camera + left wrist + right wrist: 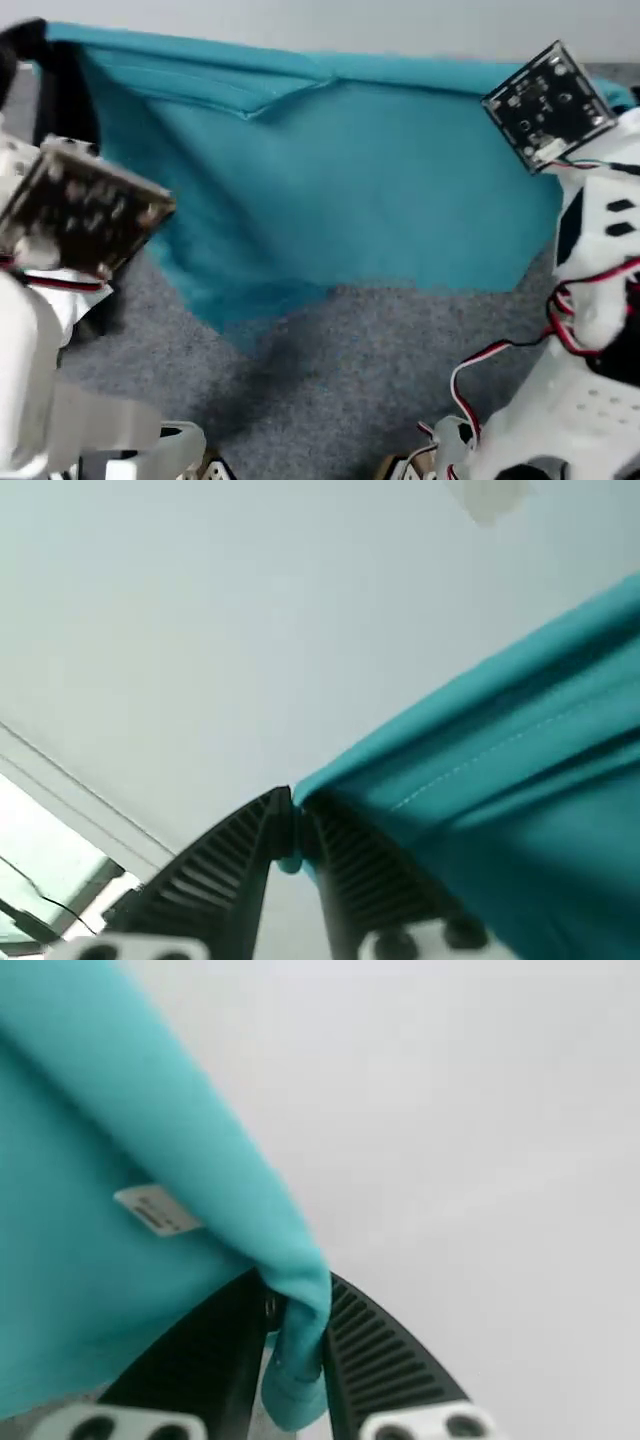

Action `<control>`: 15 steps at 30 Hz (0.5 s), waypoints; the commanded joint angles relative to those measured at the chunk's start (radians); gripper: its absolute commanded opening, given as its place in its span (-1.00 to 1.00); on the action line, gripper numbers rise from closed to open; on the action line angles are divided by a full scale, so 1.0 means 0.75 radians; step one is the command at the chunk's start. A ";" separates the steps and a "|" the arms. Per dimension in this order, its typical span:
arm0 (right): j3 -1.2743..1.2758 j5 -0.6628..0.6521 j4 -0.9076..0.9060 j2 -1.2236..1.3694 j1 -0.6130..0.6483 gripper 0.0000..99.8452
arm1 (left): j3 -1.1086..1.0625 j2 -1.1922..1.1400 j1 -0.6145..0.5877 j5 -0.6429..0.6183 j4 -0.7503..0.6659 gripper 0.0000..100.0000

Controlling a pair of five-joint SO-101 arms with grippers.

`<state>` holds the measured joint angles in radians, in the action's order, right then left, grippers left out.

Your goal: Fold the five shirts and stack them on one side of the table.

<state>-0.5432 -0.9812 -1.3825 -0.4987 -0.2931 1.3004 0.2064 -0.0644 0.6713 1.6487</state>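
The left hand [291, 832] is clamped on one top corner of the teal shirt [350, 190], where a line of pale stitching runs along the cloth. The right hand [297, 1332] is pinched shut on a bunched fold at the other top corner, close to a small white label [153, 1210]. The shirt hangs spread between them over the far part of the grey table [390, 380], its top edge stretched left to right and its lower left corner drooping lowest.
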 commanded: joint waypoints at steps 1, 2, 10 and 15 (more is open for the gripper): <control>-0.061 0.035 -0.009 -0.003 -0.044 -0.98 | 0.032 0.025 -0.025 0.018 -0.160 -0.99; -0.063 0.037 -0.030 -0.003 -0.044 -0.98 | 0.032 0.025 -0.025 0.018 -0.166 -0.99; -0.065 0.031 -0.212 -0.101 -0.038 -0.98 | 0.071 0.072 -0.023 0.020 0.002 -0.99; -0.065 0.031 -0.298 -0.202 -0.042 -0.98 | 0.069 0.180 -0.027 0.020 0.053 -0.99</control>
<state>-0.5616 -0.9659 -1.5773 -0.6183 -0.2946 1.3311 0.2892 -0.0644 0.6774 1.6840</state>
